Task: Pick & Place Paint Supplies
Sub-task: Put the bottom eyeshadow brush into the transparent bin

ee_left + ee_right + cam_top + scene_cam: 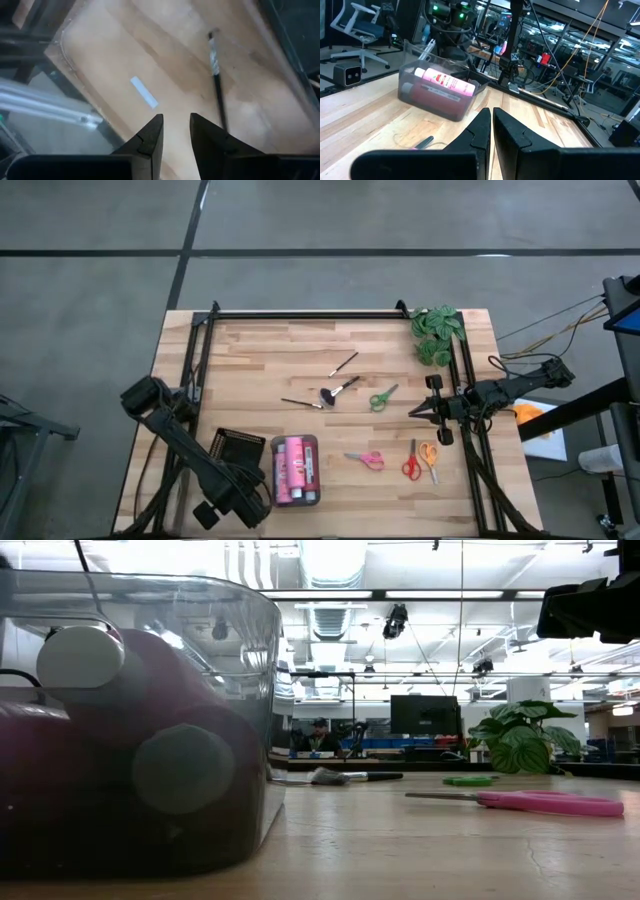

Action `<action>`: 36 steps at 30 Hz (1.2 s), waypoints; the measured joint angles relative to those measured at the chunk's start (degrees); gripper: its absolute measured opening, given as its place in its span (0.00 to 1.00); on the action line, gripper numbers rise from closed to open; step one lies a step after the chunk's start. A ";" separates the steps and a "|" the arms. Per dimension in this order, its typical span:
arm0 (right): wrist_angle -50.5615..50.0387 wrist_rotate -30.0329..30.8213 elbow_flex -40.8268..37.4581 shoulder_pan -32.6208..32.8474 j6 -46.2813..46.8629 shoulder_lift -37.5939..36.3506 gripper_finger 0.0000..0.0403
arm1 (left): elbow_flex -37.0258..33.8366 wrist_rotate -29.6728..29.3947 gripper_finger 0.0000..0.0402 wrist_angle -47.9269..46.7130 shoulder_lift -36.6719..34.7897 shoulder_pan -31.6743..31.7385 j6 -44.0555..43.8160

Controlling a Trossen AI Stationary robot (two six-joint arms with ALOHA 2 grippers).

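Pink paint bottles (pixel 295 470) lie on their sides in a clear tray (pixel 312 442) at the near edge. My left gripper (pixel 175 117) hangs just left of that tray, pointing steeply down, open by a narrow gap with nothing between its fingers. A thin dark brush (pixel 217 75) lies flat below it, apart from the fingers. Two thin brushes (pixel 343 364) (pixel 300 403) and a fluffy black-tipped brush (pixel 338 391) lie mid-table. Green scissors (pixel 382 397), pink scissors (pixel 366 460), red scissors (pixel 411 463) and orange scissors (pixel 429 457) lie flat on the wood. My right gripper (pixel 415 412) waits shut at the table's right.
A black tray (pixel 238 448) sits left of the clear tray, beside my left arm. A green leafy plant (pixel 437 332) stands at the far right corner. A dark frame rail (pixel 300 315) runs along the far edge. Bare wood lies at the far left.
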 joint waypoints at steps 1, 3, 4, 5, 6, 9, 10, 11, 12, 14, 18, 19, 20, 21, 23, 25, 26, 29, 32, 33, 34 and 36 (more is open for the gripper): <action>0.00 0.00 -0.02 0.02 0.00 0.00 0.04 | 0.47 -0.05 0.24 -0.21 -0.33 0.00 0.00; 0.01 0.00 -0.01 0.00 0.00 0.00 0.04 | 1.28 -0.08 0.24 -1.25 -1.15 0.00 0.00; 0.01 0.01 -0.01 0.00 0.00 0.00 0.04 | 1.53 -0.09 0.24 -1.99 -1.64 0.00 -0.02; 0.01 0.00 -0.01 0.01 0.00 0.00 0.04 | 1.82 -0.09 0.24 -2.95 -2.17 0.00 -0.03; 0.00 0.00 -0.02 0.00 0.00 0.00 0.04 | 2.10 -0.11 0.24 -3.91 -2.73 0.00 -0.04; 0.02 0.00 -0.02 0.00 0.00 0.00 0.04 | 2.68 -1.27 0.24 -7.06 -5.36 0.00 -0.17; 0.02 0.00 -0.02 0.01 0.00 0.00 0.04 | 2.80 -2.58 0.24 -7.83 -6.46 0.00 -0.16; 0.01 0.00 0.00 0.01 0.00 0.00 0.04 | 2.94 -4.41 0.24 -8.79 -7.51 0.08 -0.17; 0.01 0.00 -0.01 0.02 0.00 0.00 0.04 | 2.93 -6.43 0.24 -9.63 -8.68 0.24 -0.16; 0.02 0.00 0.00 0.02 0.00 0.00 0.04 | 2.90 -11.48 0.24 -11.45 -10.73 0.75 -0.18; 0.02 0.00 0.00 0.00 0.00 0.00 0.04 | 2.79 -18.96 0.24 -15.10 -14.15 3.65 1.89; 0.00 0.00 -0.02 0.00 0.00 0.00 0.04 | 2.75 -20.82 0.24 -16.06 -14.77 4.73 4.79; 0.00 0.00 -0.02 0.02 0.00 0.00 0.04 | 2.66 -23.00 0.24 -16.63 -15.30 6.06 9.44; 0.01 0.00 -0.01 0.01 0.00 0.00 0.04 | 2.66 -25.71 0.24 -17.04 -15.58 7.51 15.33; 0.02 0.00 -0.01 0.01 0.00 0.00 0.04 | 2.66 -32.26 0.24 -16.97 -15.71 10.97 30.54; 0.01 0.01 0.00 0.00 0.00 0.00 0.04 | 2.61 -38.96 0.24 -15.32 -15.71 14.79 47.62; 0.02 0.00 -0.02 0.00 0.00 0.00 0.04 | 2.62 -41.63 0.24 -13.50 -15.74 16.77 56.57; 0.02 0.00 -0.01 0.02 0.00 0.00 0.04 | 2.60 -44.96 0.24 -5.76 -15.75 22.78 81.81; 0.02 0.00 -0.02 0.02 0.00 0.00 0.04 | 2.59 -43.57 0.24 2.85 -15.75 28.46 106.82; 0.02 0.00 -0.02 0.02 0.00 0.00 0.04 | 2.60 -42.21 0.24 5.40 -15.75 30.18 114.04; 0.00 0.00 -0.01 0.01 0.00 0.00 0.04 | 2.59 -40.68 0.24 7.45 -15.75 31.82 119.87; 0.02 0.00 0.00 0.00 0.00 0.00 0.04 | 2.60 -37.82 0.24 9.95 -15.75 34.79 127.27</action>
